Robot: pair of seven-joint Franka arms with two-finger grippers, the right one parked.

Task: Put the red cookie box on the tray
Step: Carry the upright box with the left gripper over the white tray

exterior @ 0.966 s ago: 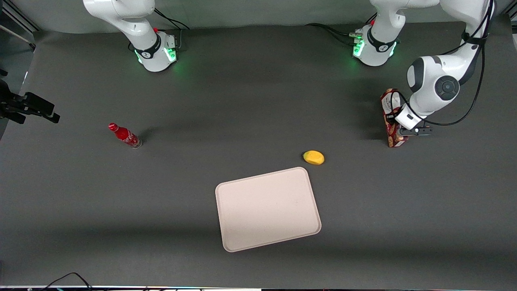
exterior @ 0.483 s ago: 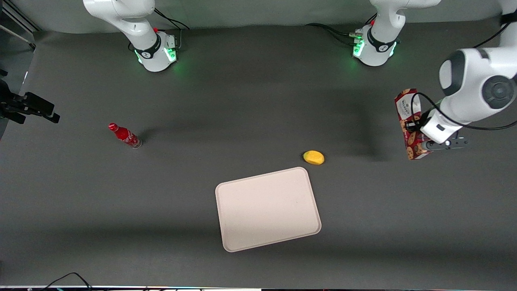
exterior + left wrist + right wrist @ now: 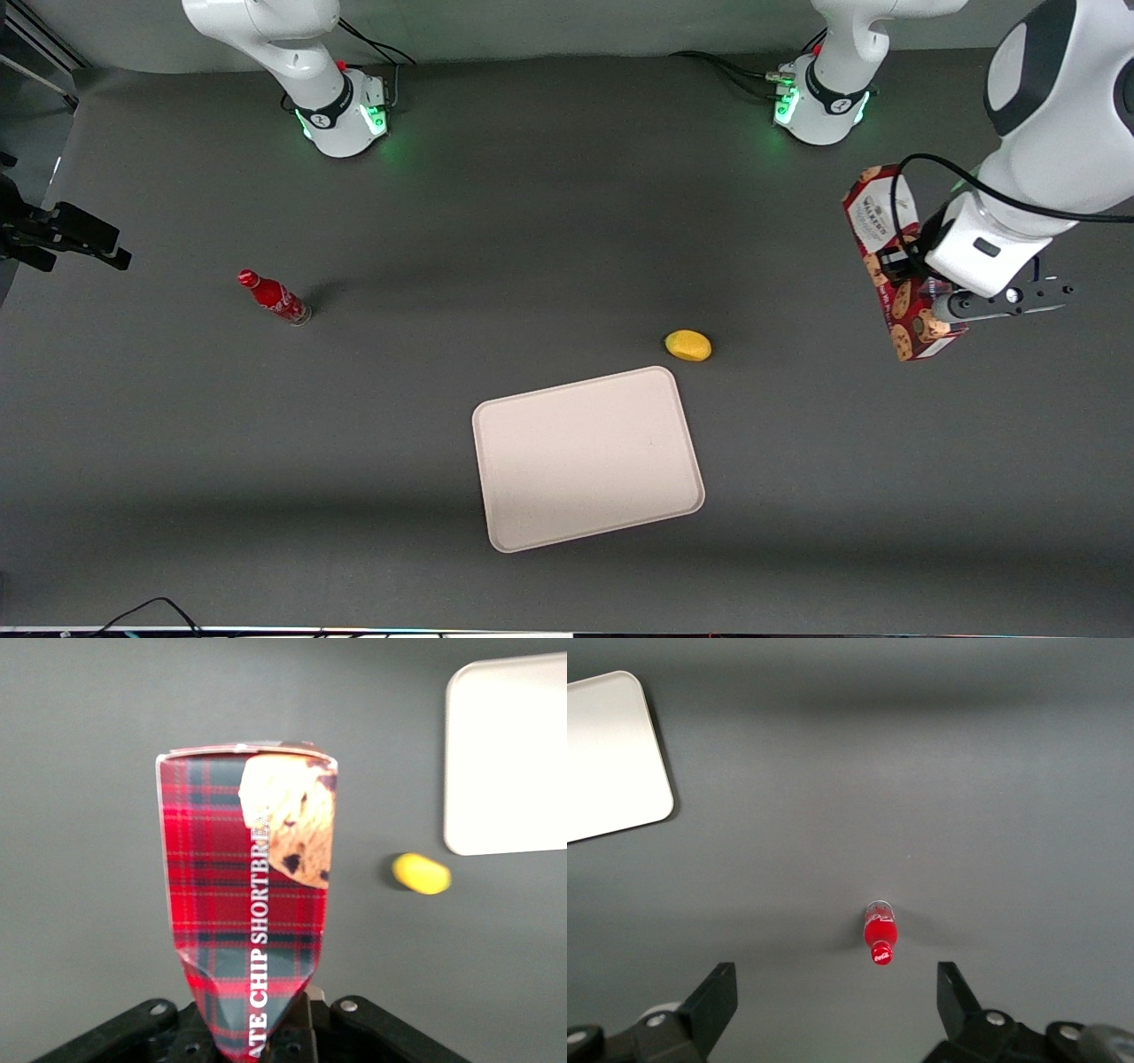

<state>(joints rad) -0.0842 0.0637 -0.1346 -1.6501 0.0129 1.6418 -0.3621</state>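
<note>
In the front view the left arm's gripper [image 3: 921, 297] is clamped on the red cookie box [image 3: 890, 266], holding it in the air above the dark table [image 3: 532, 221] at the working arm's end; the tray [image 3: 588, 458] lies well apart from the jaws, nearer the front camera, with a yellow fruit [image 3: 688, 345] between jaws and tray, just beside the tray's corner. In the left wrist view the jaws pinch the crumpled middle of the red cookie box [image 3: 252, 921], which juts straight out from them, while the yellow fruit [image 3: 421, 873] and tray [image 3: 505, 753] sit off to one side of it. In the right wrist view a small red bottle [image 3: 880, 937] stands on the table, well apart from the tray [image 3: 611, 753].
</note>
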